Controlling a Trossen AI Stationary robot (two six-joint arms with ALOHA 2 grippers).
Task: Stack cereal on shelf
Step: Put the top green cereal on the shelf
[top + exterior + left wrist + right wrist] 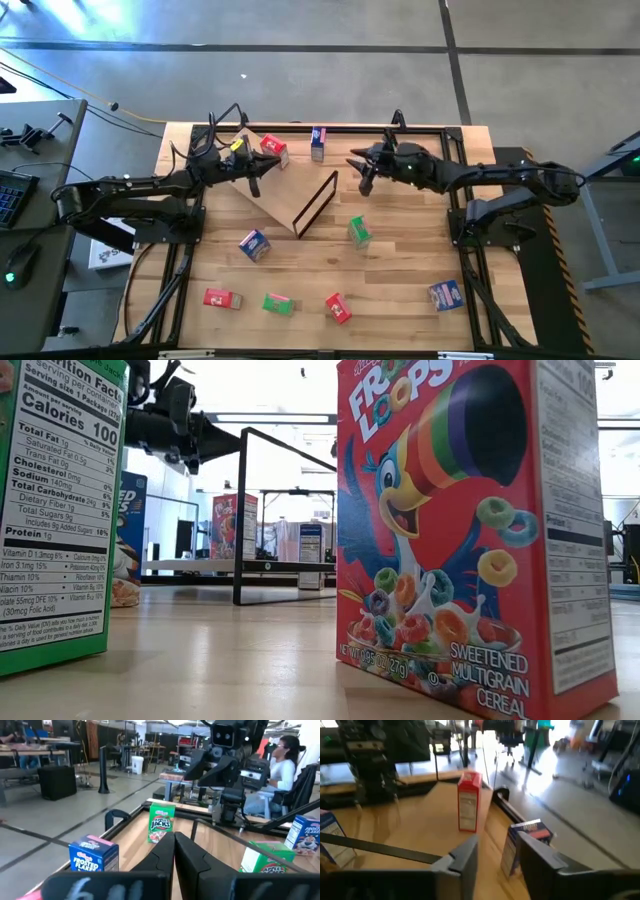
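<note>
High view showed the shelf [285,190] lying as a tan panel with its dark frame end toward the desk's [400,270] middle, one red cereal box [273,149] on it near the left tool [255,186] and a blue box [318,143] standing at the desk's far edge; the other boxes lay scattered well apart on the desk, among them a green one [359,231] beside the frame and a row of red, green and red along the near edge. The right tool [366,185] hung just beyond the frame, holding nothing. Low view put a red Froot Loops box [470,530] close up: thin printed cardboard, judged light, stiff enough across its narrow sides but easy to dent on the broad faces and a little slick, so a pinch across the narrow sides near the middle looked safest. Left wrist view showed the left tool [175,851] clenched, its fingers [195,862] pressed together with nothing between them, a blue Frosted Flakes box [94,852] and a green Apple Jacks box [161,822] ahead of it. Right wrist view showed the right tool [495,857] with a clear gap between its fingers [462,857], released and empty, a red box [469,800] upright farther off and a blue box [525,842] just beside it.
</note>
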